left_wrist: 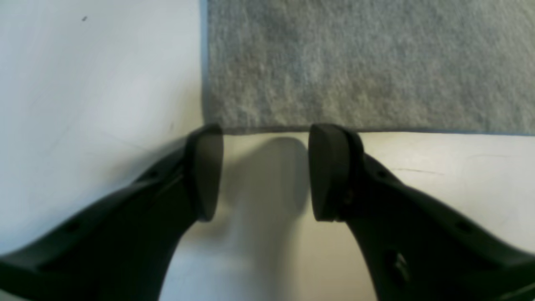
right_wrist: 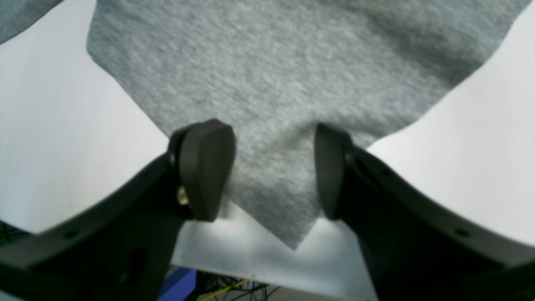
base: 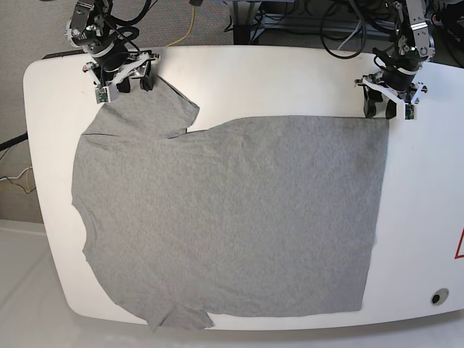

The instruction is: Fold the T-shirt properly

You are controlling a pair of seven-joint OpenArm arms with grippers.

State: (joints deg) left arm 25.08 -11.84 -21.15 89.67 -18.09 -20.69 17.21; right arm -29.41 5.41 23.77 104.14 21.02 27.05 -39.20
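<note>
The T-shirt (base: 225, 217) lies flat across the white table (base: 217, 72) — soft, limp knit, best pinched at corners — left gripper (left_wrist: 265, 171) spread beside the hem corner, right gripper (right_wrist: 273, 169) spread astride the sleeve tip.

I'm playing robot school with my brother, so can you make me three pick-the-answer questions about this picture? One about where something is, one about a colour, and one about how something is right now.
1. Where is the right hand?
A. at a sleeve tip
B. at the neck hole
C. off the table

2. What colour is the big soft short-sleeved T-shirt?
A. red
B. grey
C. striped blue

3. How does the shirt lie on the white rounded table?
A. rolled up
B. folded in half
C. spread out flat

Answers: 1 A, the right wrist view shows the pointed sleeve corner between its open fingers. 2 B, plain speckled grey in every view. 3 C, the base view shows both sleeves and the whole body laid open.
</note>
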